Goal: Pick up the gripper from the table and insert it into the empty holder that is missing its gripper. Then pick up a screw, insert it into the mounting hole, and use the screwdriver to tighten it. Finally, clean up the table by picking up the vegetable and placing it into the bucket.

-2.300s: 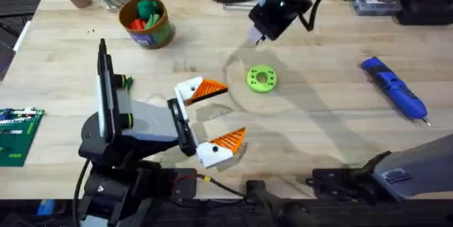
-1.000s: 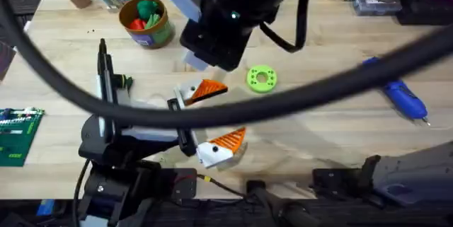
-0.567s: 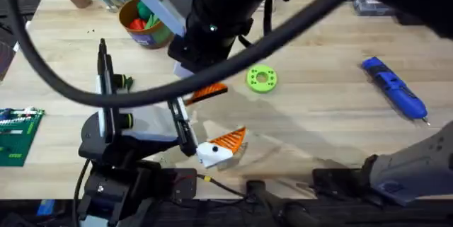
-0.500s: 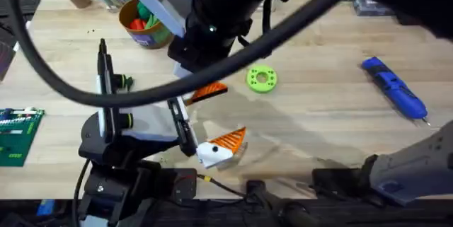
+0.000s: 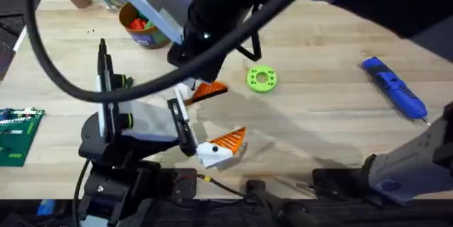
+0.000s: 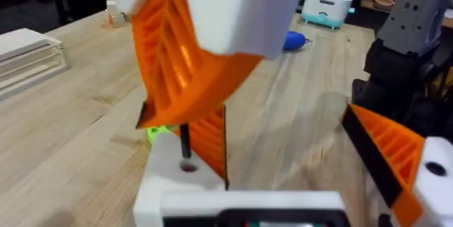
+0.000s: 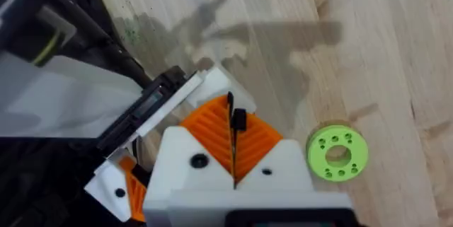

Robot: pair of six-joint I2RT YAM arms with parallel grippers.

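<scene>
R gripper [image 7: 233, 149] pressed together, hovering over L gripper's [image 5: 205, 117] spread orange-tipped fingers [image 5: 207, 90] on desk [image 5: 318, 114]; green ring [image 5: 261, 79] just beside; screwdriver [image 5: 394, 95] well apart.

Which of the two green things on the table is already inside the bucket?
The leafy vegetable sits inside the bucket at the table's far left. The flat green ring, with holes, lies on bare wood mid-table.

The right arm is reaching across toward the left gripper [image 5: 202, 122], whose fingers [image 5: 228, 141] are standing apart.
</scene>
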